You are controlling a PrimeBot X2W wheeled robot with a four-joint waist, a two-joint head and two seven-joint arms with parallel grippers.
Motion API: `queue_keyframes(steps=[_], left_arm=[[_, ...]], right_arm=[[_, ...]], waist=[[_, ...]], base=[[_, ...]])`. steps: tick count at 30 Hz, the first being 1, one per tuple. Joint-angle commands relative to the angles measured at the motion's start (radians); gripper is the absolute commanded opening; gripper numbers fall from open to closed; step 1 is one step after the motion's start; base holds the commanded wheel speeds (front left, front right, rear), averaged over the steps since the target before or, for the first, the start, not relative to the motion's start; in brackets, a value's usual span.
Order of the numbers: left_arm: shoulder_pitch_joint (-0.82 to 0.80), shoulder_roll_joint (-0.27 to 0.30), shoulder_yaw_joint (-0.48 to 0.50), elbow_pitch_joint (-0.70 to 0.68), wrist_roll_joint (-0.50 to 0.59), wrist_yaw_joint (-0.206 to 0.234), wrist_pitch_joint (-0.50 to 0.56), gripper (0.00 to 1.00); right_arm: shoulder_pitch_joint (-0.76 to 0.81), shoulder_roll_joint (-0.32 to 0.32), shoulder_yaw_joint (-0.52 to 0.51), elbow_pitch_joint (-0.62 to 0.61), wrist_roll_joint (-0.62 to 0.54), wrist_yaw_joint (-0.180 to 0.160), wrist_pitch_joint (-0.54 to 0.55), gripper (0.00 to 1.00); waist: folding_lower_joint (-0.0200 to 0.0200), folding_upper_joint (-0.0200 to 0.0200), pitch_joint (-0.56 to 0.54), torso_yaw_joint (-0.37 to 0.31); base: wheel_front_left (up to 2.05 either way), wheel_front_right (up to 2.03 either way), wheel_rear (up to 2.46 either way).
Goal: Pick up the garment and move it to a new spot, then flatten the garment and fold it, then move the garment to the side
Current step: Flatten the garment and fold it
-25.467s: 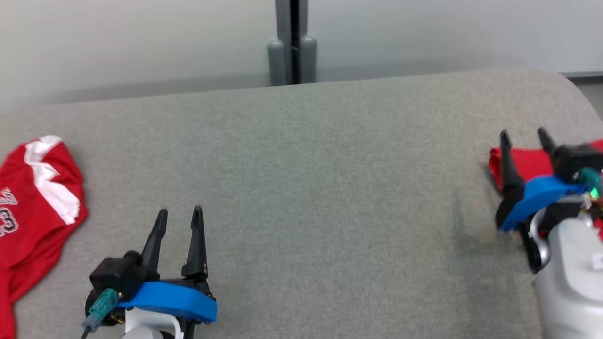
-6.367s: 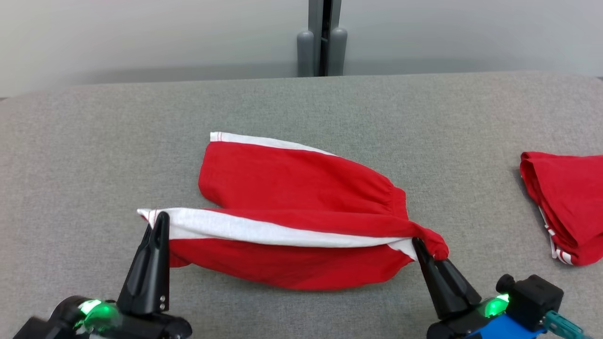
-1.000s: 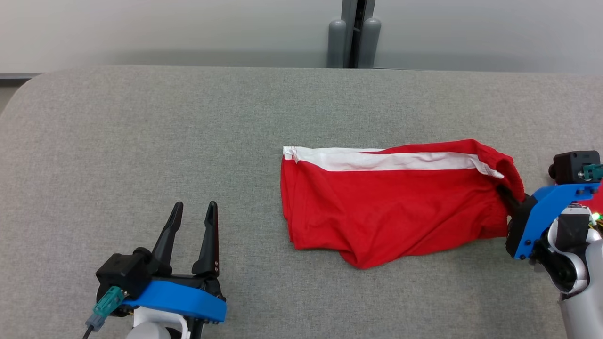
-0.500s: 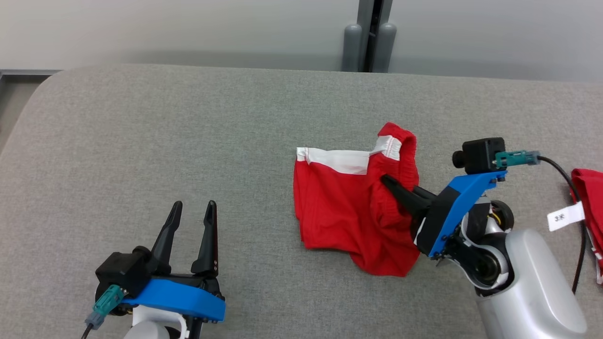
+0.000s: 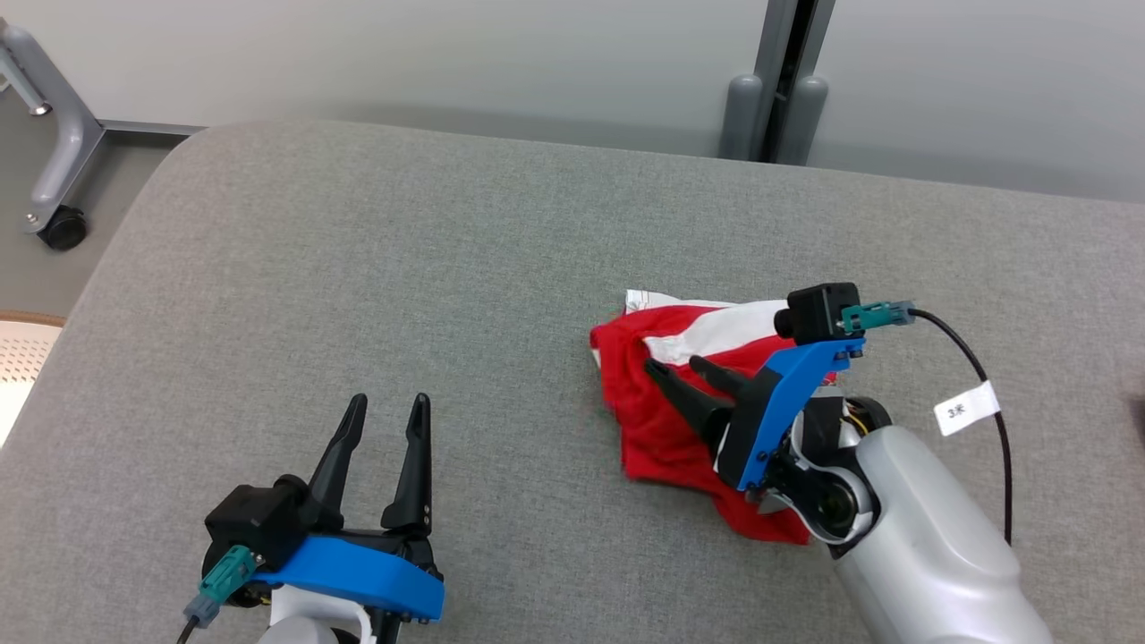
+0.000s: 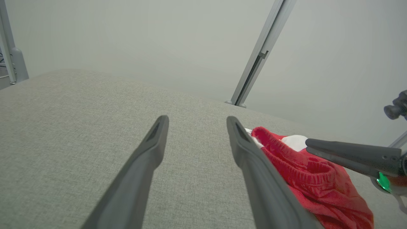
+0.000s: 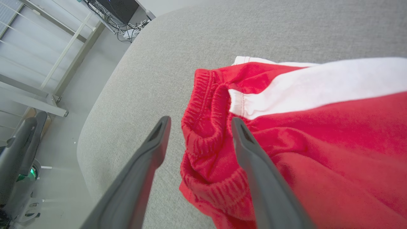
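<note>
Head view: the garment (image 5: 648,425), red with a white stripe (image 5: 716,331), lies bunched on the grey desk (image 5: 402,268), right of the middle. The right pincer (image 5: 671,362) is over it with its two fingers apart and gripping nothing. The fingers point across the cloth toward the robot's left, and their tips are above the garment's left part. The rest of the heap runs back under the pincer's blue bracket and the pale forearm.

Right wrist view: the elastic waistband (image 7: 203,127) sits in a rumpled fold in the gap between the spread fingers. One finger is over bare desk just beside the cloth and the other is over the red fabric. I cannot tell whether either finger touches it. The stripe runs off to that view's right.

The left pincer (image 5: 388,401) is at the lower left of the head view, well apart from the garment. It is also spread wide and empty, over bare desk. In the left wrist view the garment (image 6: 318,184) lies beyond this pincer's right finger.
</note>
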State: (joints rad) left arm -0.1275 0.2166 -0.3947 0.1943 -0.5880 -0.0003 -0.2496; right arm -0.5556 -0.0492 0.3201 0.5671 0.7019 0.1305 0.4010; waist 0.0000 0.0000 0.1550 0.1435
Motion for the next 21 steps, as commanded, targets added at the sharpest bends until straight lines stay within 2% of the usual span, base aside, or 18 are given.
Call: queue_keyframes(steps=[1,6,10,15,21], left_arm=[[-0.002,0.0,0.004,0.001,0.003,-0.002,-0.006,1.0],[-0.004,0.0,0.007,-0.006,0.01,0.001,-0.009,1.0],[-0.019,-0.002,0.003,-0.011,0.022,-0.003,-0.01,1.0],[-0.037,-0.005,-0.002,0.008,0.04,0.006,-0.012,1.0],[-0.029,-0.013,0.019,0.058,0.055,0.027,-0.015,1.0]], right_arm=[[-0.025,-0.003,0.015,0.009,0.0,0.0,-0.028,1.0],[-0.046,-0.003,0.049,0.022,-0.035,0.0,-0.148,1.0],[-0.034,-0.014,0.034,0.004,-0.172,0.0,-0.284,1.0],[0.043,-0.023,-0.047,-0.036,-0.341,0.0,-0.424,1.0],[0.2,-0.008,-0.185,-0.118,-0.478,0.0,-0.522,1.0]], waist=[[0.0,0.0,-0.001,0.001],[0.0,0.0,-0.005,-0.013],[0.0,0.0,-0.013,-0.039],[0.0,0.0,-0.03,-0.08],[0.0,0.0,-0.062,-0.12]], base=[[0.0,0.0,0.0],[0.0,0.0,0.0],[0.0,0.0,0.0],[0.0,0.0,0.0],[0.0,0.0,0.0]])
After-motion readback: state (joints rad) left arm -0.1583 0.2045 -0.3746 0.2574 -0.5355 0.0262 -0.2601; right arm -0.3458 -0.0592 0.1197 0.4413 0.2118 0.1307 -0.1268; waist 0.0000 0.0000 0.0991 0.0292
